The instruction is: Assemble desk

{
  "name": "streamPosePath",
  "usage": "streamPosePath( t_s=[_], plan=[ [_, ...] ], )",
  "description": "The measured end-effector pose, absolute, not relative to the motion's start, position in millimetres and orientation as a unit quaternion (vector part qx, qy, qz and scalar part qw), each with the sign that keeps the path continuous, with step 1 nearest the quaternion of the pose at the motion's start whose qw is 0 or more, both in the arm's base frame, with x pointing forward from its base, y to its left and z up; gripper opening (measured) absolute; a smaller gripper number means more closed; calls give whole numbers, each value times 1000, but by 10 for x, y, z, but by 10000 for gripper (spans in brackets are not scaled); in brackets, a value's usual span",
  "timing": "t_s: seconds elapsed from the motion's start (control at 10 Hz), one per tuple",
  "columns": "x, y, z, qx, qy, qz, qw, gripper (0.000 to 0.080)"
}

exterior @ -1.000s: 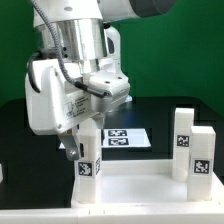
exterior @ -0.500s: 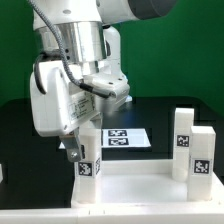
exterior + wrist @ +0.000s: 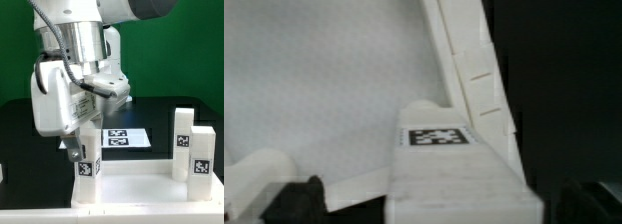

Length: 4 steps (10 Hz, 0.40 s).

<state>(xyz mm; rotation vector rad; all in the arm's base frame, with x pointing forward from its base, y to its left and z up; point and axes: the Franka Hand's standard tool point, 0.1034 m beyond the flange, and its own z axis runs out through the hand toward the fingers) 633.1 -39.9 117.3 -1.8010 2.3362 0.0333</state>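
Your two-finger gripper [image 3: 78, 152] hangs spread wide, pinching nothing, just above and beside the near tagged leg at the exterior view's left. In the wrist view its dark fingertips [image 3: 295, 196] stand well apart on either side of that leg, and you can see clear gaps between pads and plastic.

That short square white plastic leg [image 3: 89, 158] stands upright in a corner of the large white rectangular rimmed plastic tabletop [image 3: 135, 190], with a black-and-white square tag on its face. From the wrist camera you look down the leg [image 3: 445, 150] to its tag, with the tabletop's raised rim [image 3: 464, 60] running alongside it.

Across the tabletop from this leg, at the exterior view's right, you have two more white tagged legs: one [image 3: 200, 153] upright near the front corner, another [image 3: 183, 128] just behind it.

Beyond the first leg, past the tabletop's far rim, the marker board [image 3: 127, 138] lies flat on the black table [image 3: 160, 112].

You cannot tell from either view how deep the first leg sits in its socket.
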Motion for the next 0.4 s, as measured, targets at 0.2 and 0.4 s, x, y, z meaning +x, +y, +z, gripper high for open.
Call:
streamPosePath(
  t_s=[0.2, 0.4],
  plan=[
    [6385, -200, 1481, -620, 776, 13, 116, 649],
    [6343, -82, 1514, -634, 765, 32, 112, 649]
  ],
)
